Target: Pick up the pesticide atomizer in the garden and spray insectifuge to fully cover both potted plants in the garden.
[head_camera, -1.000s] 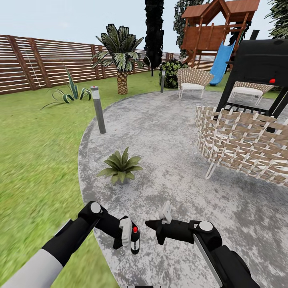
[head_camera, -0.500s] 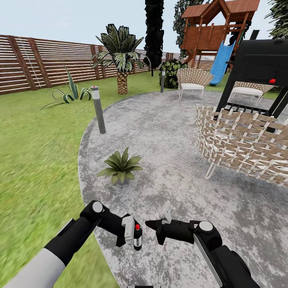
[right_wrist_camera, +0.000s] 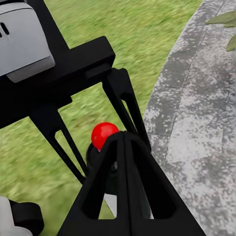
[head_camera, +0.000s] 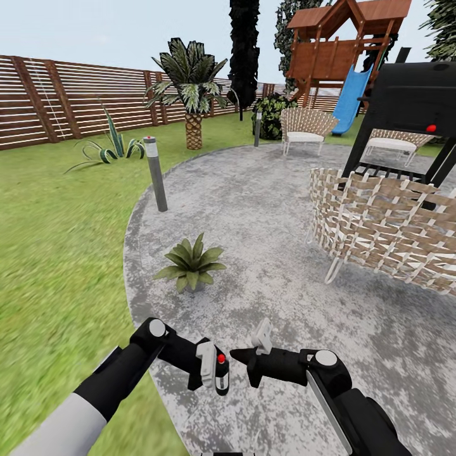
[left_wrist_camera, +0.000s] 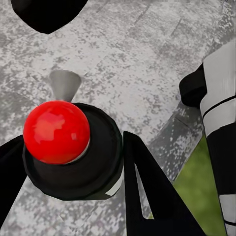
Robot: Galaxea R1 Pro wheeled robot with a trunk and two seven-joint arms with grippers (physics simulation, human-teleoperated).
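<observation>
Left gripper (head_camera: 212, 373) clamped on pesticide atomizer (head_camera: 221, 375), red cap up, low over patio (head_camera: 266, 209) near its grass-side edge. Right gripper (head_camera: 244, 356) holds nothing, fingers pressed together, tip just beside atomizer. Potted plant (head_camera: 190, 261) ahead, on patio near lawn (head_camera: 57, 253).

Your step, as judged: carry nozzle toward rosette, aim down over leaves before spraying. Keep right arm back, clear of left hand.

Room: open paving between you and plant. Bollard light (head_camera: 155, 172) beyond plant, wicker chair (head_camera: 380, 231) well off right.
</observation>
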